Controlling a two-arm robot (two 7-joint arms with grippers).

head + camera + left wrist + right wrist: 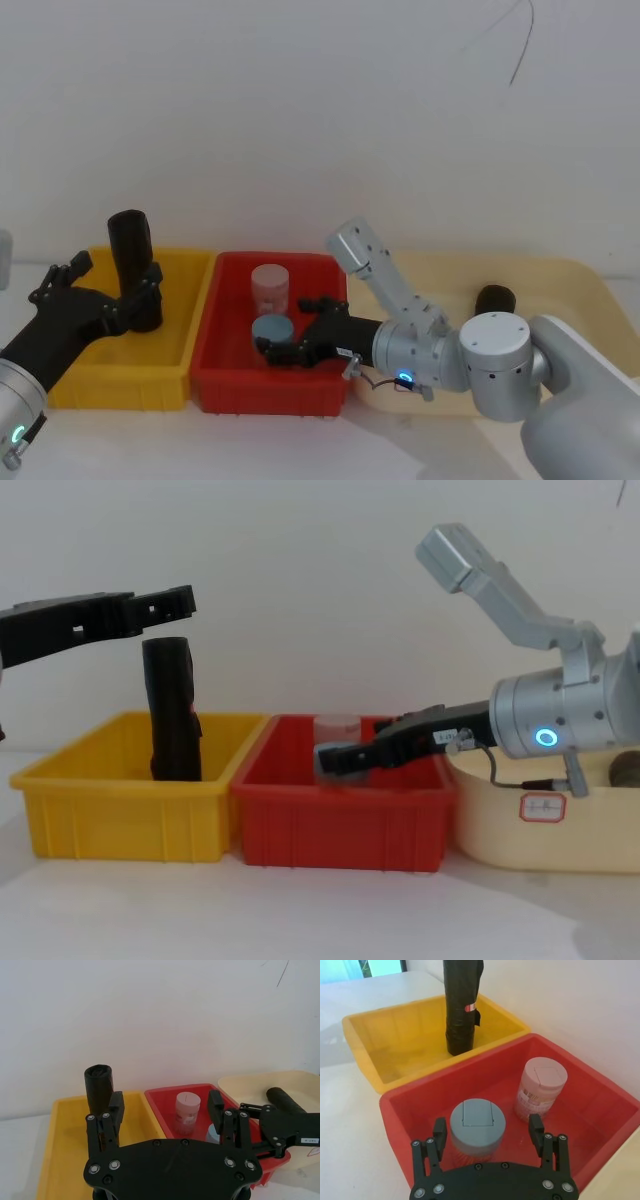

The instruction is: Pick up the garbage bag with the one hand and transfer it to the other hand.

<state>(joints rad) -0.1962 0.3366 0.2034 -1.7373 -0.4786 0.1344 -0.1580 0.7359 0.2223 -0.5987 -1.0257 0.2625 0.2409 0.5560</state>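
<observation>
A: White wall behind, garbage bag [131, 262] standing upright in the yellow bin [90, 375], nothing picked up yet?

B: Yep. Left end effector [148, 292] is hovering spread near it; right end effector [297, 330] is waiting spread over the red bin [218, 385].

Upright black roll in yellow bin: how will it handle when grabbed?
Upright black roll stands tall and narrow on end, so a sideways nudge would probably tip it. Its crinkly film wrap likely gives and may slip under the left end effector's open fingers.
</observation>
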